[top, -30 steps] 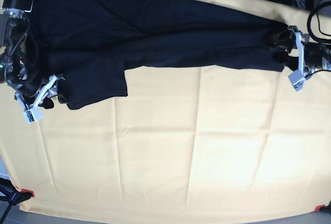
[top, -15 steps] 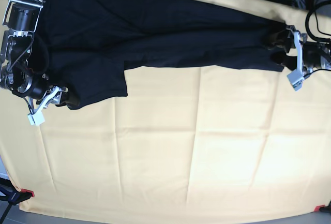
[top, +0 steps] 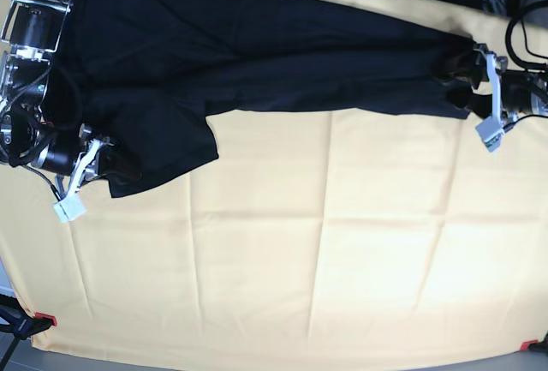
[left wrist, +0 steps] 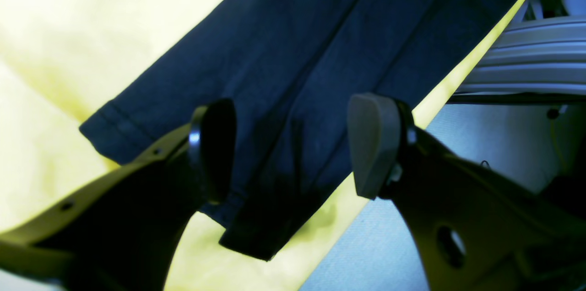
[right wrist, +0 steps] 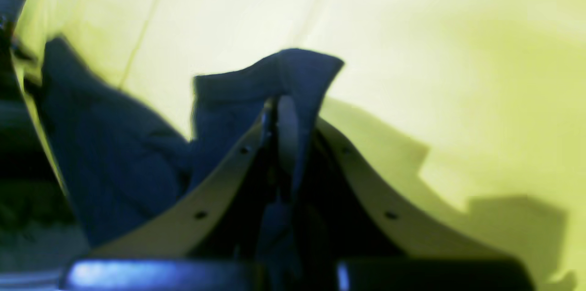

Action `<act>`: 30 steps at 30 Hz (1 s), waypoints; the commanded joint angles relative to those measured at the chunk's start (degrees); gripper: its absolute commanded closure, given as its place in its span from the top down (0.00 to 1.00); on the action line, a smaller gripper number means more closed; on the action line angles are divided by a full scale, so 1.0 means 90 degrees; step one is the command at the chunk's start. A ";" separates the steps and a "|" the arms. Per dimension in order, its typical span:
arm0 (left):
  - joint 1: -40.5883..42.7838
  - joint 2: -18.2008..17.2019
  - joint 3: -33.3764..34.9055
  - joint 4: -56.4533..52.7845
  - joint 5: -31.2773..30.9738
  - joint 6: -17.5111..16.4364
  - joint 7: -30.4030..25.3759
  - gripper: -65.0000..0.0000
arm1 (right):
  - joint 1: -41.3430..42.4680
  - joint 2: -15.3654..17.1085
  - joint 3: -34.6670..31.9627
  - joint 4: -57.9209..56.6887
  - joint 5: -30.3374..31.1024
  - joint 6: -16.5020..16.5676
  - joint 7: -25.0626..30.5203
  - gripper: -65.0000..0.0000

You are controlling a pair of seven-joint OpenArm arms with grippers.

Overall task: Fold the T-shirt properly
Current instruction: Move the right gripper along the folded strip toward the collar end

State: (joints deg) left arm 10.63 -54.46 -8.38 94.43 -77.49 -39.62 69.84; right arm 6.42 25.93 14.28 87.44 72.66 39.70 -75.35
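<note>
The dark navy cloth T-shirt [top: 257, 54] lies limp on the yellow-clothed desk [top: 325, 251]; grasp at hems. Right pincer [right wrist: 281, 117] pinches its sleeve edge; left pincer [left wrist: 293, 144] stands spread over the hem.

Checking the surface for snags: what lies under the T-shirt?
The T-shirt rests on a pale yellow cloth, visible all around its near edge. Whatever lies beneath the shirt's middle is covered.

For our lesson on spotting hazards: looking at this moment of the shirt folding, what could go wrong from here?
1. The right hand pinches only a small fold of the T-shirt, so the cloth might slip out.
2. The left hand is open around the hem, so that end may drag.
3. The hem lies near the edge of the yellow cloth and could slide off.
</note>
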 commanded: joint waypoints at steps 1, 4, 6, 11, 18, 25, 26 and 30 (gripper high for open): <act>-0.0075 -0.0175 -0.0095 0.0061 -0.0097 -0.0043 -0.0092 0.62 | -0.0063 0.0163 0.0036 0.0362 0.0362 0.0033 0.0022 0.00; -0.0075 -0.0175 -0.0095 0.0061 -0.0100 -0.0043 -0.0095 0.62 | -0.0631 0.0243 0.0036 0.1282 0.0410 0.0033 -0.0002 0.00; -0.0075 -0.0175 -0.0095 0.0061 -0.0100 -0.0043 -0.0095 0.62 | -0.1081 0.0299 0.0036 0.1894 0.0403 0.0033 0.0000 0.00; -0.0075 -0.0175 -0.0095 0.0061 -0.0102 -0.0043 -0.0095 0.62 | -0.2171 0.0542 0.0044 0.3101 0.0379 0.0033 -0.0002 0.00; -0.0075 -0.0175 -0.0095 0.0061 -0.0083 -0.0043 -0.0095 0.62 | -0.3213 0.0848 0.0044 0.3922 0.0379 0.0033 -0.0146 0.00; -0.0075 -0.0177 -0.0095 0.0061 -0.0058 -0.0043 -0.0095 0.62 | -0.3835 0.0852 0.0044 0.4114 -0.0066 0.0033 -0.0306 0.00; -0.0078 -0.0177 -0.0095 0.0061 -0.0032 -0.0043 -0.0095 0.62 | -0.3934 0.0879 0.0044 0.4114 -0.0126 0.0033 -0.0304 0.00; -0.0078 -0.0177 -0.0095 0.0061 -0.0032 -0.0043 -0.0095 0.62 | -0.4192 0.1066 0.0044 0.4114 -0.0126 0.0033 -0.0374 0.00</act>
State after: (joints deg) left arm 10.63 -54.46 -8.38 94.43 -76.88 -39.68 69.63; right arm -31.40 34.61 14.24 123.59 70.46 39.92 -79.00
